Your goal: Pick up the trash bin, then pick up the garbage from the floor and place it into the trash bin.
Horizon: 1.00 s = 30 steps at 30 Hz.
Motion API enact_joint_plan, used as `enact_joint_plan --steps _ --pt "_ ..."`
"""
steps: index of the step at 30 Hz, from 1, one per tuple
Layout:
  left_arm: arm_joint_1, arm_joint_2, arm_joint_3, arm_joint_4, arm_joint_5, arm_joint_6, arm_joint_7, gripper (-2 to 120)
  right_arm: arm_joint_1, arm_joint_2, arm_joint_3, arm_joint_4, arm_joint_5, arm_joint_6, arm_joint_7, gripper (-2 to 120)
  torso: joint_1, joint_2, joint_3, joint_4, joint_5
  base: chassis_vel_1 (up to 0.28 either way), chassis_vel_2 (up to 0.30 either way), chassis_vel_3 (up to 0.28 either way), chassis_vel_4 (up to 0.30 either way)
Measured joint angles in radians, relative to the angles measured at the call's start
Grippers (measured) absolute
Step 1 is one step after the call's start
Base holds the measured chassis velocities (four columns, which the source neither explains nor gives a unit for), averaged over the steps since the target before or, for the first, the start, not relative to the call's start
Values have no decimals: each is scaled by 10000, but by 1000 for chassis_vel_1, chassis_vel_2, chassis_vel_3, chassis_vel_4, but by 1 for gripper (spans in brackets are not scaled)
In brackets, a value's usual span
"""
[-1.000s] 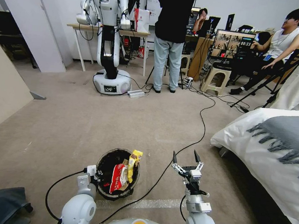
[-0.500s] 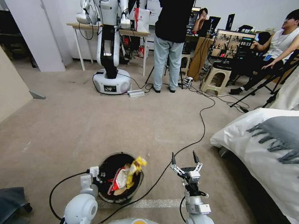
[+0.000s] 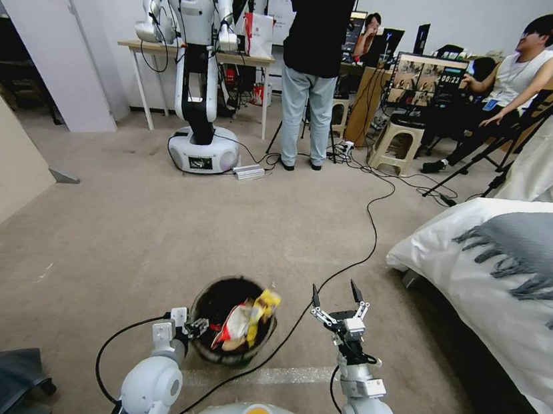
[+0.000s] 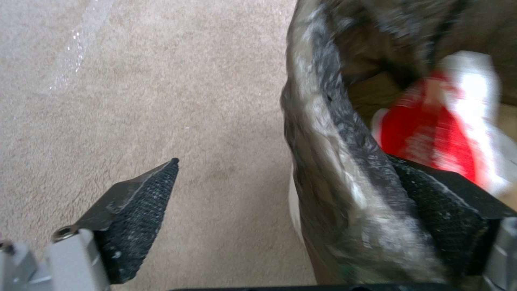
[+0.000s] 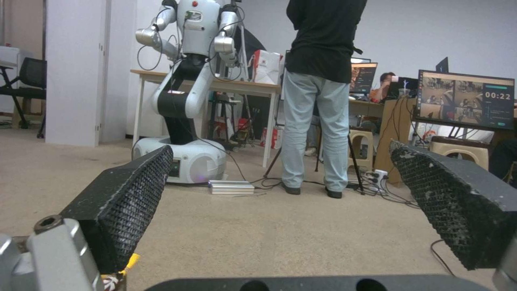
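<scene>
Low in the centre of the head view, the left gripper sits at the left rim of the trash bin, one finger inside the liner and one outside; it is open wide, not pinching. Garbage pokes from the bin. Lower right of centre, the right gripper hovers, fingers spread wide, holding nothing.

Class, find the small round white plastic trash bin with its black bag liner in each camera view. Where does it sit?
Head view: trash bin low centre on the beige carpet, left gripper at its rim.
Left wrist view: its lined rim fills one side, one finger inside.
Right wrist view: a yellow scrap, likely its litter, beside the open right gripper.
Shared landmark: the carpet.
</scene>
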Motion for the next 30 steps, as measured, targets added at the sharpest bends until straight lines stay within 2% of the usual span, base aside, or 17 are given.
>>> enact_joint_plan --steps 22,24,25,27,28,30 --pt "-64 -28 -11 -176 114 -108 51 98 -60 66 -80 -48 -181 186 -303 100 -1 1 -1 1 -1 0 0 0 0" --pt "49 -6 87 -305 475 -668 269 99 -59 106 -124 -58 -279 204 -151 100 -1 0 -1 1 -1 0 0 0 0" --pt "49 -6 87 -305 475 -668 269 99 -59 106 -124 -58 -279 204 -151 100 -1 0 -1 1 -1 0 0 0 0" --pt "268 36 258 -552 1434 -2023 741 99 -46 168 -207 -12 -285 147 221 100 -1 1 -1 0 1 0 0 0 0" --pt "268 36 258 -552 1434 -2023 741 99 -46 168 -207 -12 -285 147 221 100 -1 1 -1 0 1 0 0 0 0" --pt "465 70 465 -849 2379 -3134 1026 100 -23 219 -237 108 -288 18 477 100 -1 0 -1 1 0 0 0 0 0"
